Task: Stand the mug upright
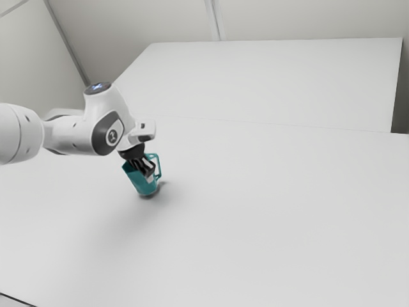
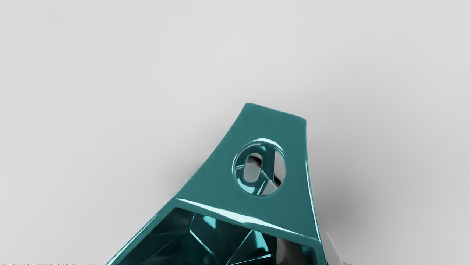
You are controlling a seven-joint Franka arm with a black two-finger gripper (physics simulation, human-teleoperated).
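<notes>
The teal mug point(image 1: 142, 184) is tilted in the exterior view, its mouth toward the upper left, its base low by the table and its handle on the exterior view's right. At its wall is my gripper point(image 1: 150, 174), reaching down from above. In the wrist view the mug point(image 2: 220, 176) shows its open mouth and a side with a round hole. One finger of my gripper point(image 2: 312, 254) is inside the mouth and the other outside, with the mug's wall pinched between them. Whether the base touches the table cannot be told.
A broad white tabletop point(image 1: 275, 224) surrounds the mug, which casts a soft shadow on it. Behind it, a pale panel point(image 1: 268, 83) stretches toward the back walls. A dark edge line crosses the exterior view's lower left corner.
</notes>
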